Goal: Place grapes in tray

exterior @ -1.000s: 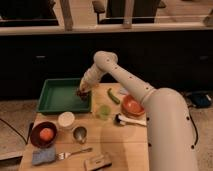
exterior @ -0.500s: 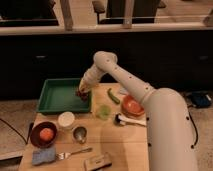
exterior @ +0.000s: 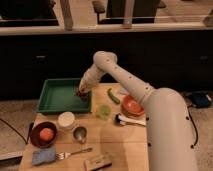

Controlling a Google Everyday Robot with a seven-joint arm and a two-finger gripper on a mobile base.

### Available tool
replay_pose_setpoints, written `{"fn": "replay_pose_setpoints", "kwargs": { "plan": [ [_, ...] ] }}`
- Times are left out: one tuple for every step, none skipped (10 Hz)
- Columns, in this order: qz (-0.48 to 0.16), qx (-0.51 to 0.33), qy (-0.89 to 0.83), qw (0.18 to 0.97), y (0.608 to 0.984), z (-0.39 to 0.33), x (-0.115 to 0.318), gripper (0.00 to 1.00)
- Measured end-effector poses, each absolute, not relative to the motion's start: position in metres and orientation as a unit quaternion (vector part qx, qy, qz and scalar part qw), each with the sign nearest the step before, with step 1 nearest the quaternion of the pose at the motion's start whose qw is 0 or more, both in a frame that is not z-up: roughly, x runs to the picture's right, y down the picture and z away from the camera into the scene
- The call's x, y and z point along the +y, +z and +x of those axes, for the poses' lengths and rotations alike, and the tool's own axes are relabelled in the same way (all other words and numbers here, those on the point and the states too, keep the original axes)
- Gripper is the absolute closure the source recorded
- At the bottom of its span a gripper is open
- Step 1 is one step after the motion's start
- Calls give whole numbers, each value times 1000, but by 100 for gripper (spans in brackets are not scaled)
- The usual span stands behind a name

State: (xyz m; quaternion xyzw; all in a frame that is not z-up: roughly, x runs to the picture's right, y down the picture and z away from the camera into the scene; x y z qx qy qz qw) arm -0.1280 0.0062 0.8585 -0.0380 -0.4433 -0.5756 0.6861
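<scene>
The green tray (exterior: 57, 96) sits at the back left of the wooden table. My gripper (exterior: 81, 92) hangs over the tray's right side, at the end of the white arm reaching in from the right. A small dark purplish cluster, the grapes (exterior: 81, 94), shows right at the gripper's tip, just above or on the tray floor near its right rim. I cannot tell whether the grapes rest on the tray or are held.
A long green pepper (exterior: 113, 96) and an orange bowl (exterior: 132, 105) lie right of the tray. A light green cup (exterior: 103, 111), a white cup (exterior: 66, 120), a metal cup (exterior: 79, 133), a dark bowl with an orange fruit (exterior: 43, 134), a blue sponge (exterior: 42, 156) and a fork (exterior: 75, 152) stand in front.
</scene>
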Motion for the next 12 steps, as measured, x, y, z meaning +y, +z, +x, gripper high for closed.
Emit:
{"fn": "replay_pose_setpoints", "kwargs": {
  "plan": [
    [-39,-444,-576,686,859,-128,7,26],
    [-40,-444,-575,686,860,-128,8,20],
    [-41,-445,-574,686,860,-128,8,20],
    [-41,-445,-575,686,859,-128,8,20],
    [-42,-445,-574,686,860,-129,9,20],
    [-43,-447,-574,685,860,-129,9,20],
    [-44,-447,-574,685,860,-130,9,20],
    [-44,-448,-574,684,859,-130,8,20],
    [-44,-448,-573,684,860,-130,8,20],
    [-44,-448,-573,685,860,-129,7,20],
    [-44,-448,-573,685,860,-128,7,20],
    [-47,-446,-575,684,861,-128,7,20]
  ]
}}
